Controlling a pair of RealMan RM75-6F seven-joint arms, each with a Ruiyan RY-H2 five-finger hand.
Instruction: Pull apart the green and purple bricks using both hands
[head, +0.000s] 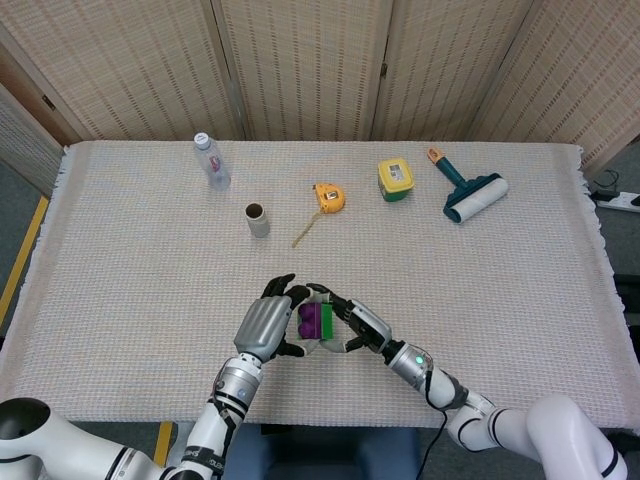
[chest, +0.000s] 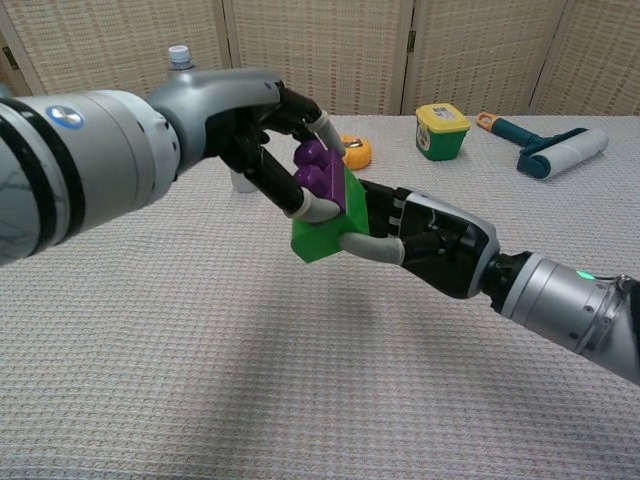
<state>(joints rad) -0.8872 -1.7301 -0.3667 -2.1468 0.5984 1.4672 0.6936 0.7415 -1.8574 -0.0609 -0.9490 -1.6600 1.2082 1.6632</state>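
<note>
While both hands meet above the table's near edge, left hand (chest: 265, 140) pinching purple brick (chest: 318, 175), right hand (chest: 425, 243) gripping green brick (chest: 325, 232), bricks joined, off the cloth.

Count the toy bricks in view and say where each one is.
2. The purple brick is gripped by the left hand; the green brick, joined beneath it, is gripped by the right hand. None show elsewhere.
</note>
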